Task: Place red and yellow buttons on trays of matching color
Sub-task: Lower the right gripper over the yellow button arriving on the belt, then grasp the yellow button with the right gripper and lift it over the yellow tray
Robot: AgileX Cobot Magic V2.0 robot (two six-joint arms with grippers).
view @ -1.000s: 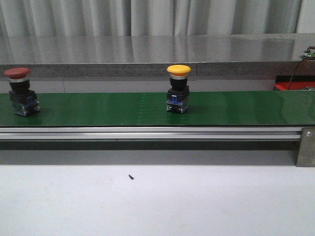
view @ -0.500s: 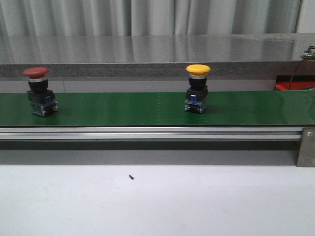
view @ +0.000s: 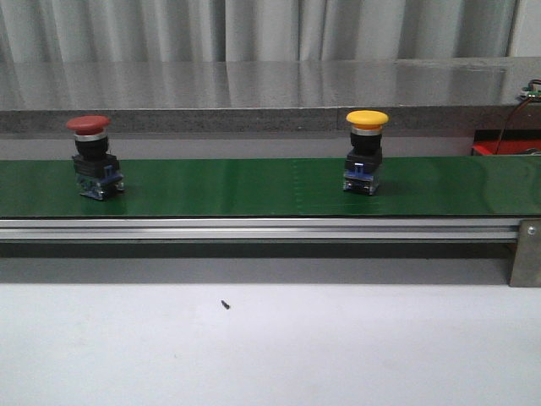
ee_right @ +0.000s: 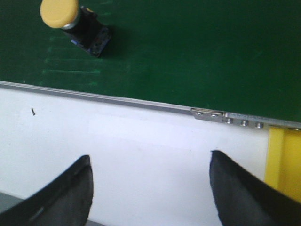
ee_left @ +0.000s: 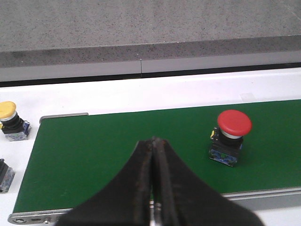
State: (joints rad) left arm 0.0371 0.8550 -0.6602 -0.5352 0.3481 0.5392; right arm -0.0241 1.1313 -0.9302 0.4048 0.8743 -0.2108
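Observation:
A red button [view: 91,155] and a yellow button [view: 365,150] stand upright on the green conveyor belt [view: 237,186] in the front view, red at the left, yellow right of middle. Neither gripper shows in the front view. In the left wrist view my left gripper [ee_left: 153,140] is shut and empty above the belt, with the red button [ee_left: 231,141] off to one side. In the right wrist view my right gripper [ee_right: 149,160] is open and empty over the white table, the yellow button [ee_right: 70,23] on the belt beyond it. A yellow tray edge [ee_right: 283,162] shows beside it.
An aluminium rail [view: 254,228] runs along the belt's front edge, with a bracket [view: 526,252] at the right. A second yellow button [ee_left: 10,120] and another dark part [ee_left: 4,175] sit on the white table off the belt's end. A small black speck [view: 225,304] lies on the table.
Both buttons have travelled to the right on the belt. No gripper appears in the front view at any time.

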